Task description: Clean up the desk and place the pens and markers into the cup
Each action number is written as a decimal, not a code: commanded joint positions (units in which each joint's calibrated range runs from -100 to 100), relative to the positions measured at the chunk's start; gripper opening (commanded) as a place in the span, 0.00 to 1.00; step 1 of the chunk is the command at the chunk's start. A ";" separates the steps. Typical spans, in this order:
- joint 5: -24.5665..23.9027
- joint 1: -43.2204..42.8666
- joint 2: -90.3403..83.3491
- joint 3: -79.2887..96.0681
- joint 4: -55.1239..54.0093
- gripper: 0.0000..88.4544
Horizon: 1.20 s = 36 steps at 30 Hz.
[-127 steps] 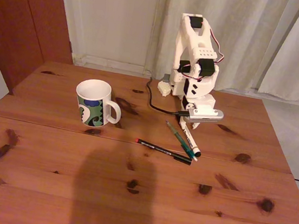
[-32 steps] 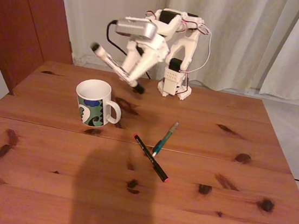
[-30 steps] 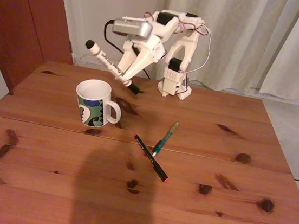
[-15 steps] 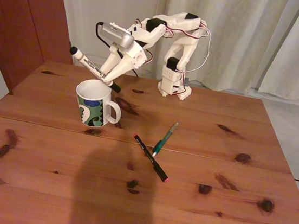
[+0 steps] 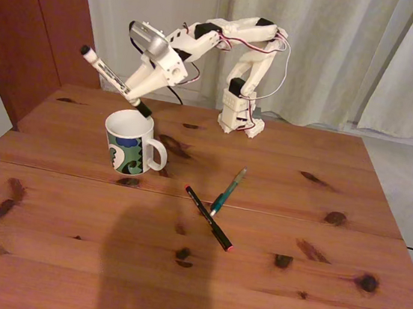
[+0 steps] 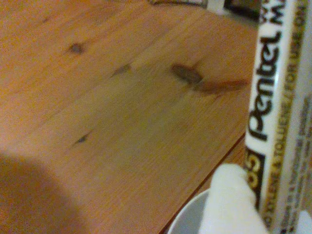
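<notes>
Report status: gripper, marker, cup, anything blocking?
Gripper shut on white marker, tilted, black cap end just above the cup rim. Teal pen and black pen on desk. Nothing blocking.

Gripper (image 5: 133, 91) clamping white marker (image 5: 110, 77) (black cap down) above cup (image 5: 130, 142), two pens on desk (image 5: 288, 285)

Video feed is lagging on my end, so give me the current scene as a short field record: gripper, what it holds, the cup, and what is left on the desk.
gripper: shut on the white marker, raised above the cup
white marker: tilted, black cap end lowest, just over the cup's rim; not yet inside
cup: upright on the desk, handle to the right in the fixed view
teal pen: lying on the desk
black pen: lying on the desk, crossing under the teal pen's near end
</notes>
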 commanded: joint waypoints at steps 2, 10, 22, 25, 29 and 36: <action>0.31 1.02 2.39 -0.33 -5.86 0.01; 0.31 1.59 9.42 -0.51 -13.17 0.01; 0.31 0.86 10.75 0.57 -13.00 0.01; 0.47 0.86 10.75 2.38 -13.60 0.01; 2.41 0.86 10.66 4.54 -13.60 0.01; 2.46 0.86 10.42 5.35 -13.68 0.01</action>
